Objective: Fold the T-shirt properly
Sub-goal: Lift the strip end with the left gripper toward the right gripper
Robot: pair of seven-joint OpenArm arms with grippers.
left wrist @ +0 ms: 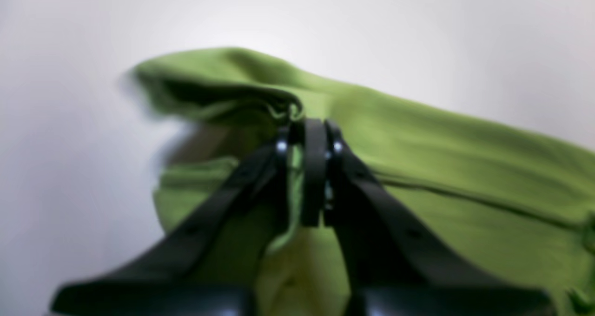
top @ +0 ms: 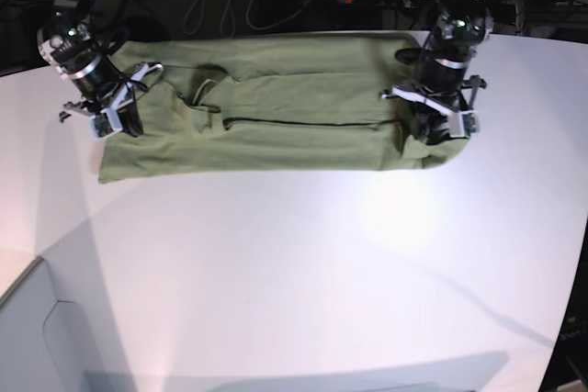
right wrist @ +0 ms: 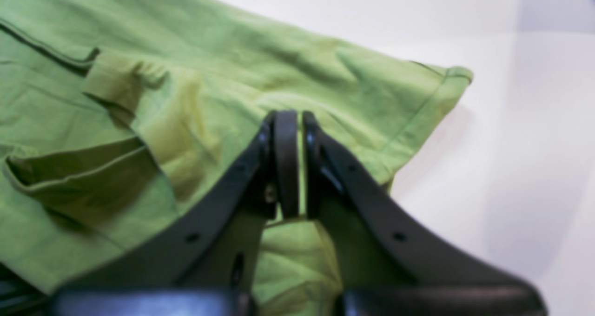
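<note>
Gripper left (left wrist: 307, 172) is pinching one T-shirt (top: 276, 135) end | we are judging: mid-fold | next: carrying that end over.

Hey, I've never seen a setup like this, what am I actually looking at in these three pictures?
This is a robot with two arms working at a white table. One picture looks down on the whole scene; the other two come from small cameras on each wrist, peering past the black jaws. A green T-shirt lies stretched across the table, already folded into a long band. The left gripper pinches one end of it with jaws shut, lifting the cloth a bit. The right gripper hovers above the other end, shut and empty.
</note>
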